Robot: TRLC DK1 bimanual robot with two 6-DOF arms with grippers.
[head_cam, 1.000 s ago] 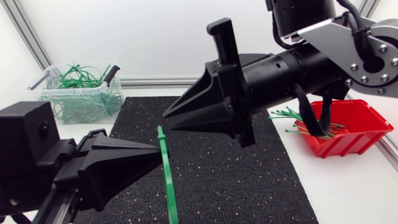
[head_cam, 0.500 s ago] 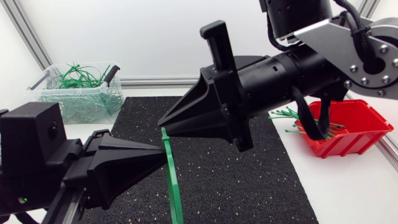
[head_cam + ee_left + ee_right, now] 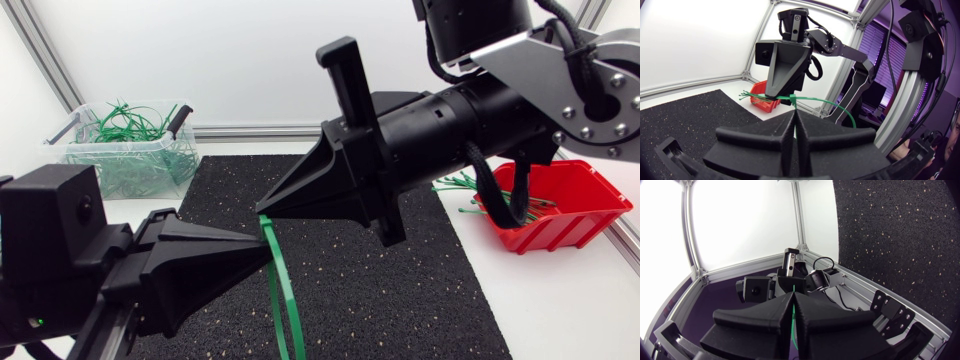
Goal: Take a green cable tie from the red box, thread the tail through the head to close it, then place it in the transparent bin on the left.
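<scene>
We are holding the green cable tie (image 3: 285,290) over the black mat (image 3: 400,280), the left tool (image 3: 266,250) and right tool (image 3: 260,212) each pressed together on an end. Their tips are meeting, bowing it into a loop for threading, with the head visible.

Left arm (image 3: 50,250): low, wedge aimed toward the right gripper.
Left gripper (image 3: 264,250): fingers pinched on the green cable tie (image 3: 283,290).
Right arm (image 3: 480,110): angled downward.
Right gripper (image 3: 262,212): just above the left gripper's tip, fingers pressed on the same tie.
</scene>
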